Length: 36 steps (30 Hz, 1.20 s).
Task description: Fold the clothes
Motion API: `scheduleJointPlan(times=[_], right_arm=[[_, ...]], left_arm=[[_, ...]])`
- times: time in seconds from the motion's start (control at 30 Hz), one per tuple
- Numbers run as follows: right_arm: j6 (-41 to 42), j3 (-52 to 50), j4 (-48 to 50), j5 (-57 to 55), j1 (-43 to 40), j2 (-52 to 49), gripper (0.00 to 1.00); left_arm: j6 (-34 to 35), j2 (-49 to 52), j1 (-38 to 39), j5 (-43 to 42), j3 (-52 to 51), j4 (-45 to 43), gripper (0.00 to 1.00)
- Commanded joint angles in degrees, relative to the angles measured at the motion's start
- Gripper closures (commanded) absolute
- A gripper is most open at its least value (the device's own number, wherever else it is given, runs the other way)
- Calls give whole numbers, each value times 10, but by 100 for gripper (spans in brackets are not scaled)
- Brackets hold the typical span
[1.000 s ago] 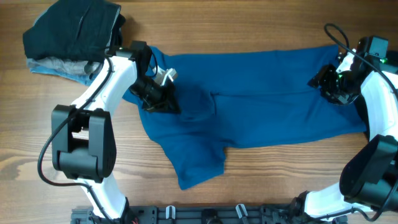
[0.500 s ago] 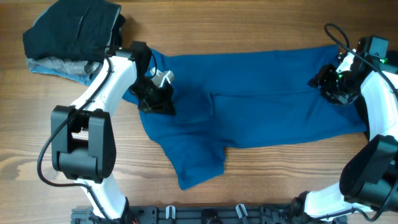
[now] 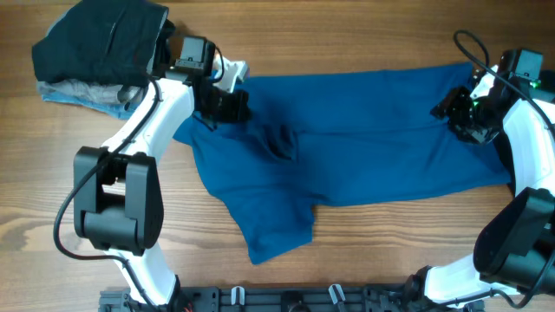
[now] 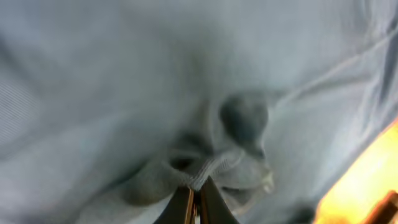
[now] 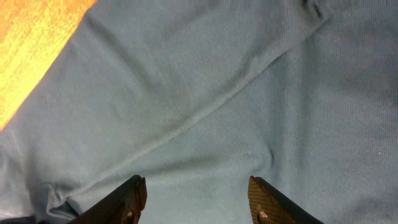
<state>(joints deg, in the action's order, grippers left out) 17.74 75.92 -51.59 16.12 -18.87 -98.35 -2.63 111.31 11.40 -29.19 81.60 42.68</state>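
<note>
Two robot arms reach over one big blue polo shirt [image 3: 364, 147]. It lies spread out on the wooden table [image 3: 373, 260], long ways from left to right, with one part sticking out toward the near side.

The left gripper [image 3: 227, 102] is at the far left corner of the shirt. Its fingers [image 4: 183, 205] are pressed tight together. The left wrist view is blurry, but it seems to show a small bunch of blue cloth pinched at their tips. The cloth next to it is wrinkled and has a dark bump.

The right gripper [image 3: 460, 117] is over the right end of the shirt. Its two fingers [image 5: 132, 198] stand open, with a wide gap. Nothing is held between them. Only flat blue cloth with a seam line shows below. The tips do not touch the cloth.

At the far left corner of the table sits a pile, with a black garment [image 3: 100, 39] on top of a grey garment [image 3: 82, 91]. The pile is just beside the shirt's left end.
</note>
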Motion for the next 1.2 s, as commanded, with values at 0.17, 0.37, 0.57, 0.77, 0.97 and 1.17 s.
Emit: scheduleJointPlan(times=[0.17, 0.37, 0.57, 0.77, 0.97, 1.17], right_arm=[[5, -1, 17, 9, -2, 4, 42], [4, -1, 18, 9, -2, 4, 41], [3, -1, 14, 9, -2, 4, 39], [3, -1, 18, 9, -2, 4, 36], [2, -1, 19, 9, -2, 4, 36], [3, -1, 18, 9, -2, 4, 36]], left_arm=[[1, 0, 1, 94, 5, -108, 96], [1, 19, 1, 91, 5, -109, 71], [-32, 18, 1, 26, 5, 54, 50], [-47, 19, 18, 27, -7, 107, 76], [-46, 20, 43, 27, -50, 56, 33], [-41, 20, 59, -28, -58, 51, 43]])
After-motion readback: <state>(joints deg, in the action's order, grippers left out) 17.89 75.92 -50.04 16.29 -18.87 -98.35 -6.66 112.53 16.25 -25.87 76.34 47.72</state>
